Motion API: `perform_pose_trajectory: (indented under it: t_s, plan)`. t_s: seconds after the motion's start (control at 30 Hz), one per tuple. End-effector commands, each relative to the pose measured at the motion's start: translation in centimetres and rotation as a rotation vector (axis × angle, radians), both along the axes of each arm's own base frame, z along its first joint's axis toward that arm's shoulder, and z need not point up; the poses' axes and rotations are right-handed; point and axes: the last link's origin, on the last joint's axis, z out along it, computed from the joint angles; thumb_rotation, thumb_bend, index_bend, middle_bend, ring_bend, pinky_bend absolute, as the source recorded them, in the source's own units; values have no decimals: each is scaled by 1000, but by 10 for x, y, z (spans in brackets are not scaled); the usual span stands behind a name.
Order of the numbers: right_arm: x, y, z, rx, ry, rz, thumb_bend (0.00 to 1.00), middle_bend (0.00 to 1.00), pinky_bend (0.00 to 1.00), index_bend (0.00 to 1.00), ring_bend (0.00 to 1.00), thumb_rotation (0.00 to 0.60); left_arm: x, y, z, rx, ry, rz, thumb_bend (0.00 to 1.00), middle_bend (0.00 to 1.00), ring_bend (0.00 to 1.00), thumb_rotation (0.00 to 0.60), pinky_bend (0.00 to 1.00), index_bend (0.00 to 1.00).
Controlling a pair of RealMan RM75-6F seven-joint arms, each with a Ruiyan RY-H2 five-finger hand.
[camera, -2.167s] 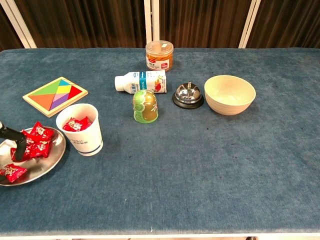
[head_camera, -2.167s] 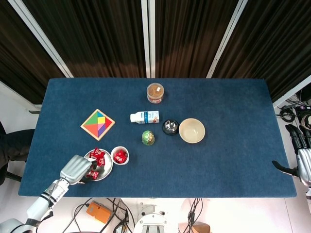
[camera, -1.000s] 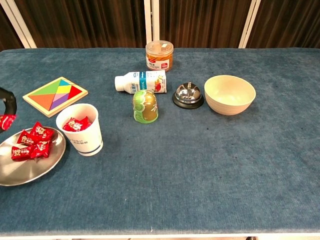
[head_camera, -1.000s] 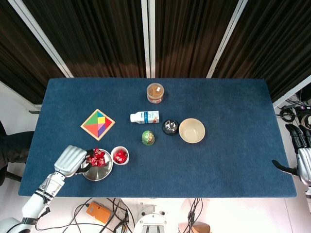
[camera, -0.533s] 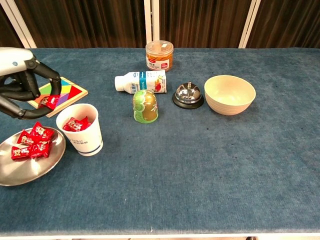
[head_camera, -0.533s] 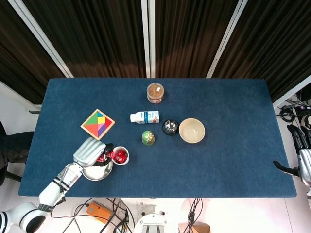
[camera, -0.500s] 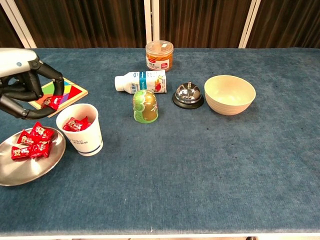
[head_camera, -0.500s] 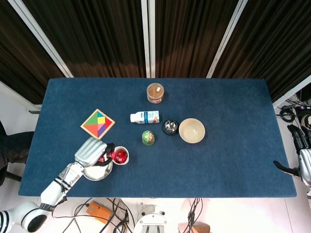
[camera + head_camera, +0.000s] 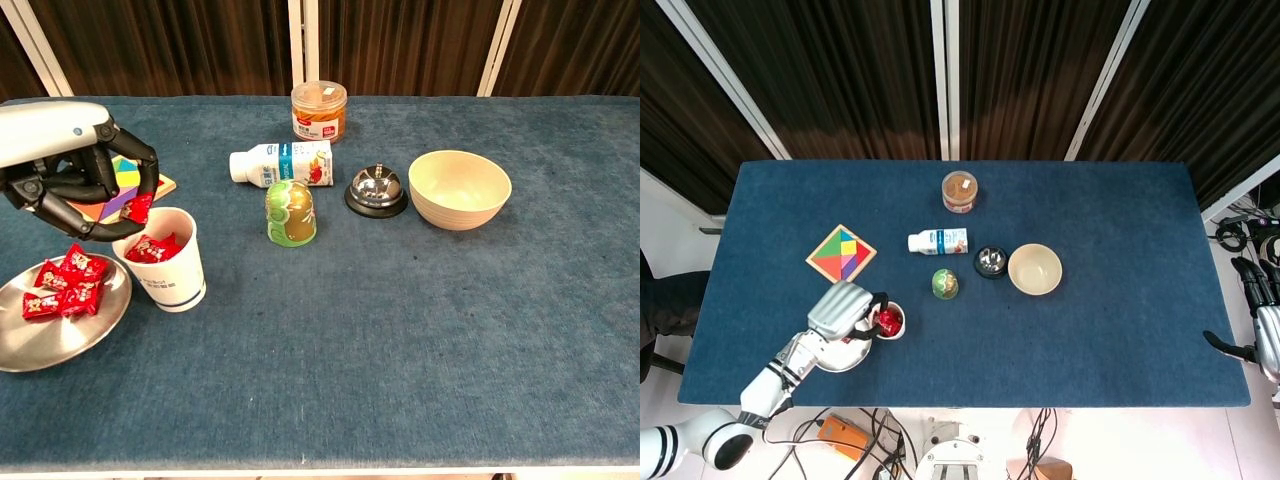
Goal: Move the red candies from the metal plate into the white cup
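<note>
My left hand (image 9: 75,170) hovers just above the rim of the white cup (image 9: 170,277) and pinches one red candy (image 9: 138,208) between thumb and finger. The cup holds more red candies (image 9: 152,248). Left of the cup lies the metal plate (image 9: 55,342) with several red candies (image 9: 62,285) on it. From the head view, the left hand (image 9: 845,310) covers most of the plate (image 9: 848,360), right beside the cup (image 9: 890,321). My right hand (image 9: 1262,320) hangs off the table's right edge, holding nothing, its fingers apart.
A tangram puzzle (image 9: 135,185) lies behind the left hand. A green egg-shaped toy (image 9: 290,213), a lying milk bottle (image 9: 282,163), an orange jar (image 9: 319,110), a service bell (image 9: 376,190) and a beige bowl (image 9: 459,188) stand mid-table.
My left hand lifted a red candy off the plate and carried it right, from beside the plate to over the cup's rim. The right hand stayed put.
</note>
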Motion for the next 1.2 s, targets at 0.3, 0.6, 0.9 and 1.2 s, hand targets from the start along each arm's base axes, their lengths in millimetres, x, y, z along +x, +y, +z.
perform_pose_trajectory:
  t_s: [0.3, 0.6, 0.9, 1.2]
  plan:
    - [0, 1, 1, -4, 0, 1, 216, 138, 131, 0, 3, 600, 6, 2, -4, 11, -13, 1, 160, 995, 952, 600, 891, 390]
    - [4, 2, 5, -15, -2, 18, 216, 138, 131, 0, 3, 600, -8, -9, 17, 86, -40, 45, 82, 988, 948, 600, 891, 253]
    - [9, 1, 9, -21, 4, 36, 216, 138, 132, 0, 3, 600, -54, -30, 36, 164, -64, 191, 87, 988, 948, 600, 891, 329]
    - [15, -1, 6, -6, 4, 55, 216, 138, 132, 0, 3, 600, -74, -50, 2, 85, -36, 239, 118, 988, 948, 600, 891, 414]
